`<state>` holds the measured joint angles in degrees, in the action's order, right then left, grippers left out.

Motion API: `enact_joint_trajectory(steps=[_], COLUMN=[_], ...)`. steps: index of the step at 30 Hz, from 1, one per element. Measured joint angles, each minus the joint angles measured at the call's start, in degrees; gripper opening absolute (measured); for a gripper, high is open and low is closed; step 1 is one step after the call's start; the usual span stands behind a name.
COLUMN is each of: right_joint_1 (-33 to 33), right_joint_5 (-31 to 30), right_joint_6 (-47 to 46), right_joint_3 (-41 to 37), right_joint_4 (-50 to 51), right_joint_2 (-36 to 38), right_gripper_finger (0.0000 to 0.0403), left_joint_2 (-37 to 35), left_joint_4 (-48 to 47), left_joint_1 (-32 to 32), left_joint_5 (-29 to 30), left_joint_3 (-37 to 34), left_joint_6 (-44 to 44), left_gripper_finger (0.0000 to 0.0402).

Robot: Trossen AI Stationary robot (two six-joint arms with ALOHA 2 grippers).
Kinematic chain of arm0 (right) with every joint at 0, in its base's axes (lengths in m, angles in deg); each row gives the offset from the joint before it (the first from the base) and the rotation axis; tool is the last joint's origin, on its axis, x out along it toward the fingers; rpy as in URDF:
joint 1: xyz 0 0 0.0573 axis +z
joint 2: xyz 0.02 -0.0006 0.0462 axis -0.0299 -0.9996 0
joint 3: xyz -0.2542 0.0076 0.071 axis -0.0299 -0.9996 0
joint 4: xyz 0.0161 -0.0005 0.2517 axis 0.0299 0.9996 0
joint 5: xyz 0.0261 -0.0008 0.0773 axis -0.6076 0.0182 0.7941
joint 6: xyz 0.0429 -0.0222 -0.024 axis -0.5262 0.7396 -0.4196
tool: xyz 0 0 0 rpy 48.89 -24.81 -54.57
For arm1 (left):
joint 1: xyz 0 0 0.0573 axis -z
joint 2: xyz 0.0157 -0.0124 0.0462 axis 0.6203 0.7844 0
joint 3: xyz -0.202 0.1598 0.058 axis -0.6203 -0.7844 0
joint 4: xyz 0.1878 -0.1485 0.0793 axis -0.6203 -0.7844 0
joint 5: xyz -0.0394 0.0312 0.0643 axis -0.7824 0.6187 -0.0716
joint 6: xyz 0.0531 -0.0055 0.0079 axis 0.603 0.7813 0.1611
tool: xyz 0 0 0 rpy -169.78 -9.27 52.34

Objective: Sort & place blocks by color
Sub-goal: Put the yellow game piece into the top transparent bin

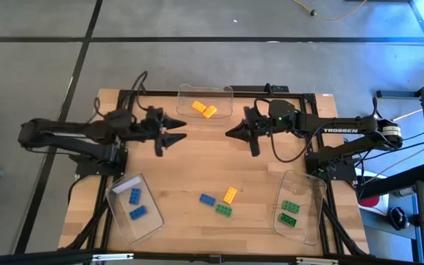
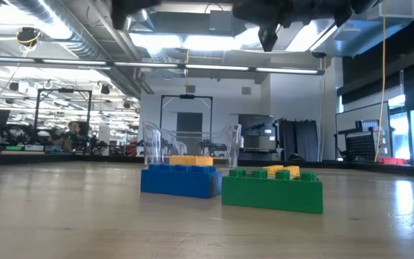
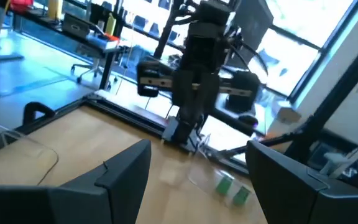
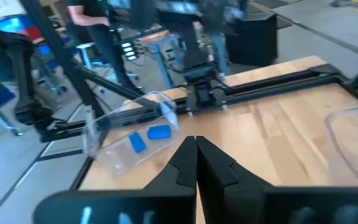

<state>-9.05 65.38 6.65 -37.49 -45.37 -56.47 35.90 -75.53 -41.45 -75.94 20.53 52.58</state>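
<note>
Loose blocks: a blue block (image 1: 207, 199), a green block (image 1: 223, 210) and a yellow-orange block (image 1: 230, 194) sit clustered on the table (image 1: 190, 154), near the front edge.
Side trays: two blue bricks (image 1: 136, 204) lie in the left tray (image 1: 132, 208), two green bricks (image 1: 290, 213) in the right tray (image 1: 300, 206).
Left gripper (image 1: 179, 132): up over mid-table, fingers spread wide, empty.
Right gripper (image 1: 230, 133): facing it, fingers pressed together, empty.
Far tray (image 1: 205, 101): two yellow-orange bricks (image 1: 204, 109) inside.

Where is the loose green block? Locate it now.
In the high view, the loose green block lies on the bare table near its front edge, between the loose blue block and the yellow-orange block, outside every tray.
</note>
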Motion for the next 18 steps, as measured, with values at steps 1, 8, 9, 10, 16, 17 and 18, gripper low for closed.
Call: enact_joint_trajectory(steps=[1, 8, 9, 10, 16, 17, 18], right_joint_1=[0.04, 0.02, 0.02, 0.02, 0.02, 0.02, 0.02], right_joint_5=[0.26, 0.23, 0.23, 0.23, 0.19, 0.19, 0.19], right_joint_6=[-0.31, -1.38, -1.37, -1.36, -1.29, -1.29, -1.29], right_joint_3=[0.0, 0.0, 0.0, 0.0, 0.0, 0.0, 0.0], right_joint_4=[-0.22, -0.89, -0.89, -0.85, -0.84, -0.84, -0.84], right_joint_2=[0.0, 0.0, 0.0, 0.0, 0.0, 0.0, 0.0], right_gripper_finger=[0.0, 0.0, 0.0, 0.0, 0.0, 0.0, 0.0], left_joint_2=[1.14, 4.87, 5.22, 5.44, 5.42, 5.42, 5.42], left_joint_4=[3.22, 9.19, 9.34, 9.06, 9.13, 9.11, 9.12], left_joint_1=[-0.53, -0.47, -0.46, -0.46, -0.46, -0.46, -0.46], left_joint_5=[-0.21, -1.43, -1.66, -1.83, -1.8, -1.76, -1.76], left_joint_3=[-1.31, -2.75, -2.75, -2.75, -2.8, -2.8, -2.8], left_joint_6=[-0.23, 5.79, 7.29, 8.34, 9.7, 9.69, 9.69], left_gripper_finger=[0.0253, 0.0253, 0.0253, 0.0253, 0.0253, 0.0253, 0.0253])
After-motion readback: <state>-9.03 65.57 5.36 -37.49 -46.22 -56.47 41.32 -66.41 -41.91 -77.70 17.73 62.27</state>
